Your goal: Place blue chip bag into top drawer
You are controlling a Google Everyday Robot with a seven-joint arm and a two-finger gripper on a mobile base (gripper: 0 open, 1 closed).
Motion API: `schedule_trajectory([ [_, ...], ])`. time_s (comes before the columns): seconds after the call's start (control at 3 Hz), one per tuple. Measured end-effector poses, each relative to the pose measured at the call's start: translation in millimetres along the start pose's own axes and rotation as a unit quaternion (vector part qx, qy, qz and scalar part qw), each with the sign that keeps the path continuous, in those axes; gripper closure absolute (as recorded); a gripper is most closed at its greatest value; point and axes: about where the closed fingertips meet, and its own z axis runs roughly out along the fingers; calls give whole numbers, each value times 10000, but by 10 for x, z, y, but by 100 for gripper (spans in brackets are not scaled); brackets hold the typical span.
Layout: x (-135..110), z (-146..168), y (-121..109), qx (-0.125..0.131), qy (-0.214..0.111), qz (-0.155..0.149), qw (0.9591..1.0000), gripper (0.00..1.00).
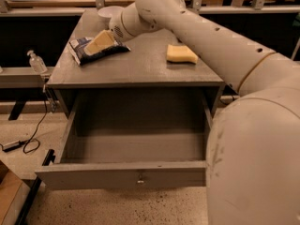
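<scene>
The blue chip bag [78, 49] lies on the left part of the grey cabinet top [140, 67]. My gripper [97, 43] reaches in from the right on the long white arm [211, 36] and sits right over the bag, covering its middle. The bag still rests on the top. The top drawer [122, 173] is pulled wide open below, with its small metal knob [139, 180] at the front centre. Its inside shows nothing in it.
A yellow sponge [182, 54] lies on the right of the cabinet top. A white bowl [108, 11] stands at the back. A clear bottle [35, 62] stands on the left shelf. A black cable [28, 142] and a cardboard box [9, 196] are on the floor at left.
</scene>
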Motion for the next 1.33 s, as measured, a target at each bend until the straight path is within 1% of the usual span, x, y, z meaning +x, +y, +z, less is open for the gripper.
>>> schedule_trajectory([
  [0.33,15,282,-121,134,-138,220,9996,0],
  [0.67,13,315,-134,154,-166,246,9994,0],
  [1.0,116,536,-102,204,-97,457,9987,0],
  [1.33,134,779,-160,227,-174,535,9982,0],
])
